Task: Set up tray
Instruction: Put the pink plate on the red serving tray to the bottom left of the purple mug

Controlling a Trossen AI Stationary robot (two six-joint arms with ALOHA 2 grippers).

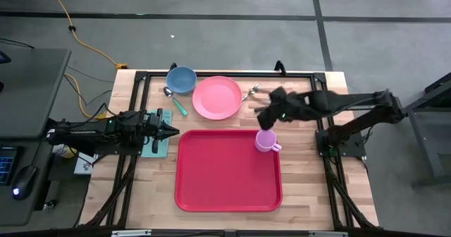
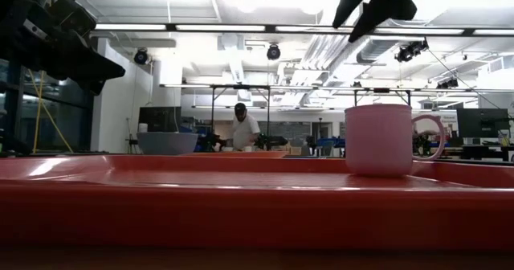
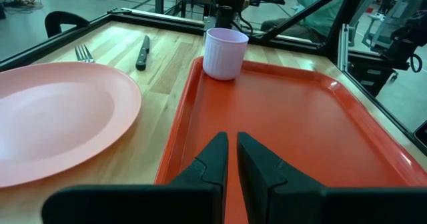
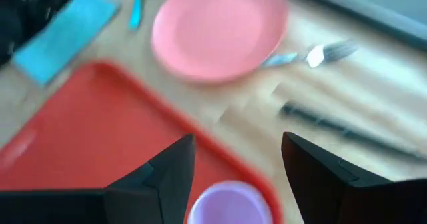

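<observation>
The red tray (image 1: pixel 229 170) lies in the middle of the table. A lilac mug (image 1: pixel 266 140) stands upright on the tray's floor in its far right corner, handle toward the right edge. My right gripper (image 1: pixel 263 116) hangs open above and just beyond the mug, tilted down and touching nothing; in the right wrist view the mug (image 4: pixel 230 203) shows below its spread fingers. My left gripper (image 1: pixel 173 130) waits shut at the tray's left side, over a blue cloth (image 1: pixel 161 142), pointing across the tray (image 3: pixel 287 117).
Beyond the tray lie a round pink plate (image 1: pixel 217 97), a blue bowl (image 1: pixel 181 80), a green-handled spoon (image 1: pixel 175 100), a fork (image 1: pixel 250 92) and a dark knife (image 4: pixel 347 127). Most of the tray floor is bare. A person (image 2: pixel 242 129) stands far off in the room.
</observation>
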